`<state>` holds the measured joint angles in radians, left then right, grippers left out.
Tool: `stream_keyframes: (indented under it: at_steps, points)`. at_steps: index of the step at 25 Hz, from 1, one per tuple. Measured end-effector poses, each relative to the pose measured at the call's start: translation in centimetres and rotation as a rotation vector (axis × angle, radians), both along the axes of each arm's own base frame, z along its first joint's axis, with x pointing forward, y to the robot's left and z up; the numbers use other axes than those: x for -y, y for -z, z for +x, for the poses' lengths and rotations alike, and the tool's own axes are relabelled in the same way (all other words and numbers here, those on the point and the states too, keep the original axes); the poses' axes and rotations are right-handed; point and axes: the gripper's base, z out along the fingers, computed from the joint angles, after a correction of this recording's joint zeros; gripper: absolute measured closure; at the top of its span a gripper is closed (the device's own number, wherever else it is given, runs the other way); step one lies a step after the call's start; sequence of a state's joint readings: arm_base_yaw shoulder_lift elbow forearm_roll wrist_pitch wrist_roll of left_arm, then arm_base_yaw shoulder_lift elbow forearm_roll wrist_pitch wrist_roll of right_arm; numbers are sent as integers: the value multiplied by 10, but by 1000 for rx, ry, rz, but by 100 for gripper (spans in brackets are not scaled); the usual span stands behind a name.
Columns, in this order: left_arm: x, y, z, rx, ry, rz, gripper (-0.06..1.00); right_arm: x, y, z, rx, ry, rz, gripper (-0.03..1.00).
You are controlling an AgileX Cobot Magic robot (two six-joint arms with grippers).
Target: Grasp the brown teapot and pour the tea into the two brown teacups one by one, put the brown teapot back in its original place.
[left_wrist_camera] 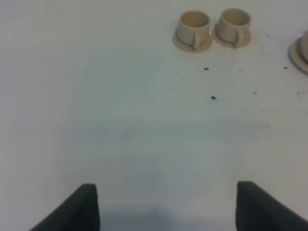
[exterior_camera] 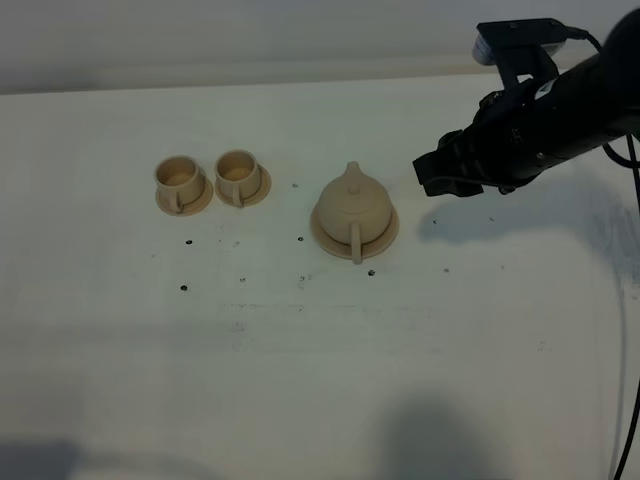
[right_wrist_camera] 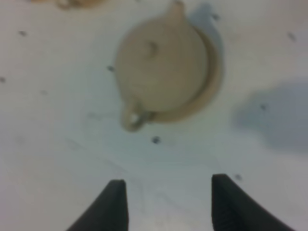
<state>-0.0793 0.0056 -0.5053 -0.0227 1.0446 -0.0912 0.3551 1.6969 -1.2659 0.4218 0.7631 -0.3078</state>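
The brown teapot (exterior_camera: 353, 206) stands on its wide saucer (exterior_camera: 387, 235) mid-table, loop handle toward the front; it also shows in the right wrist view (right_wrist_camera: 161, 65) on the saucer (right_wrist_camera: 211, 82). The two brown teacups (exterior_camera: 180, 176) (exterior_camera: 237, 171) stand side by side on small saucers to its left, also seen in the left wrist view (left_wrist_camera: 194, 25) (left_wrist_camera: 234, 22). My right gripper (exterior_camera: 432, 173) hovers right of the teapot, open and empty (right_wrist_camera: 166, 202). My left gripper (left_wrist_camera: 166, 204) is open and empty over bare table; it is out of the high view.
The white table (exterior_camera: 300, 360) has small dark specks (exterior_camera: 183, 287) scattered in front of the crockery. The right arm's cable (exterior_camera: 632, 300) hangs along the right edge. A wall runs behind the table's far edge.
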Motion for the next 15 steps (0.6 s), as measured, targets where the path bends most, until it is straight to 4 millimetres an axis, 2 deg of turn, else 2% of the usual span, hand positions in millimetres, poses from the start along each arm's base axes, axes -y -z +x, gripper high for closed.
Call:
stream_keyframes:
  at_steps: [6,12,15]
  points:
    - [0,0,0,0,0,0,35,-2,13,10,-112,51,-32,54]
    - [0,0,0,0,0,1,35,-2,19,-2,-323,85,-53,54]
    - [0,0,0,0,0,1,35,-6,20,-4,-346,138,-68,54]
